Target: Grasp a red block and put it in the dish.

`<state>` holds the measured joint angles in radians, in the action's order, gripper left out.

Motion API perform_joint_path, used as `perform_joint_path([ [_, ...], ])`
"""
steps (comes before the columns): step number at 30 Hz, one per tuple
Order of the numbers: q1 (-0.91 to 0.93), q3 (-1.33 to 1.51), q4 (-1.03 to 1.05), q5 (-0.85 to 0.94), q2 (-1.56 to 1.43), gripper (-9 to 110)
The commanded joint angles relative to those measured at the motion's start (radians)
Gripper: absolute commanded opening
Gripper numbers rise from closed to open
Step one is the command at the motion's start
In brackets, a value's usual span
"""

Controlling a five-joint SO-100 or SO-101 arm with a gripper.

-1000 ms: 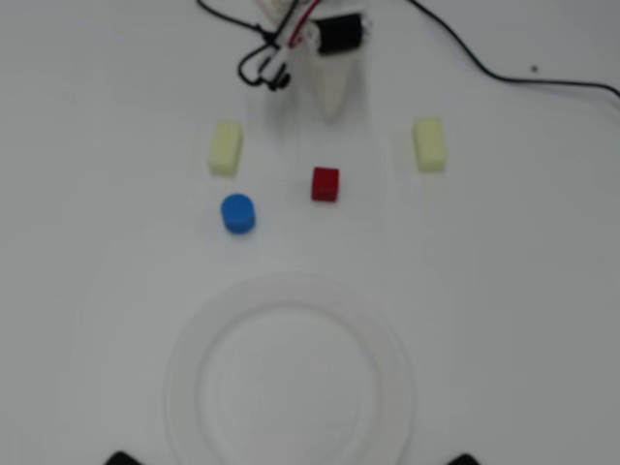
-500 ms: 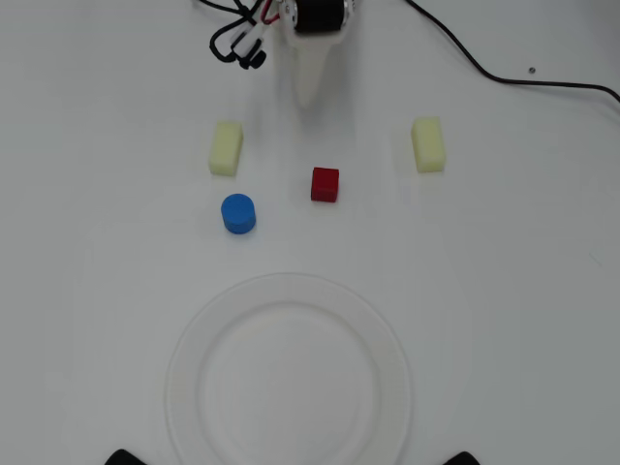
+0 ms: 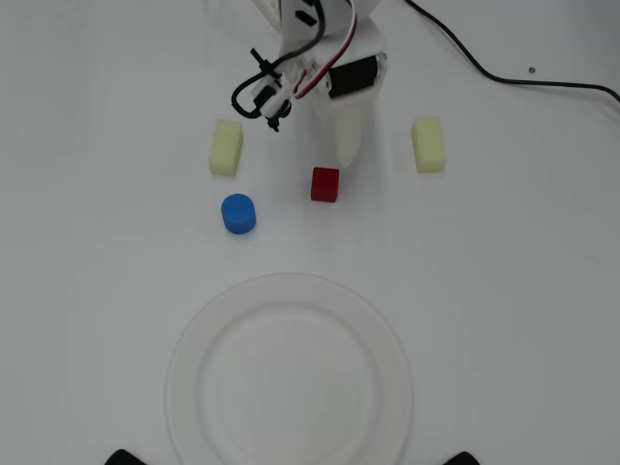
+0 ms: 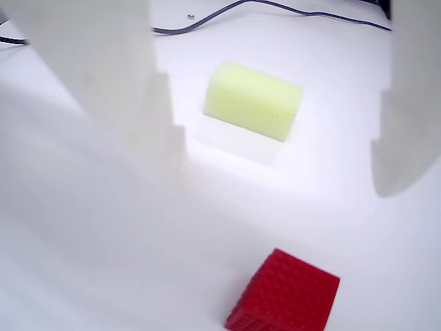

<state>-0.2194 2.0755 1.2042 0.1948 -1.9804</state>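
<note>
The red block (image 3: 325, 184) is a small cube on the white table, above the dish (image 3: 186, 360), a large round white paper plate at the bottom centre. In the overhead view my white gripper (image 3: 346, 157) points down from the top, its tip just above and right of the block and not touching it. Through the wrist view the gripper (image 4: 275, 162) is open, with two white fingers (image 4: 103, 76) wide apart and nothing between them. There the red block (image 4: 286, 295) lies low in the picture, ahead of the gap.
A blue cylinder (image 3: 238, 213) stands left of the red block. Pale yellow blocks lie at the left (image 3: 226, 147) and right (image 3: 427, 144); one yellow block (image 4: 253, 101) shows beyond the fingers. A black cable (image 3: 504, 77) runs across the top right.
The arm first drew back toward the top edge, then came down again. Its tip now sits much closer to the red block. No object has moved.
</note>
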Motion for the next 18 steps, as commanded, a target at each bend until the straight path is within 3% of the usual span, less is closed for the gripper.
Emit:
perform_joint_path([
  [1,0.017,-0.048,-0.048,-0.023,0.086,22],
  [18,-0.009,-0.101,-0.158,-0.069,0.301,22],
])
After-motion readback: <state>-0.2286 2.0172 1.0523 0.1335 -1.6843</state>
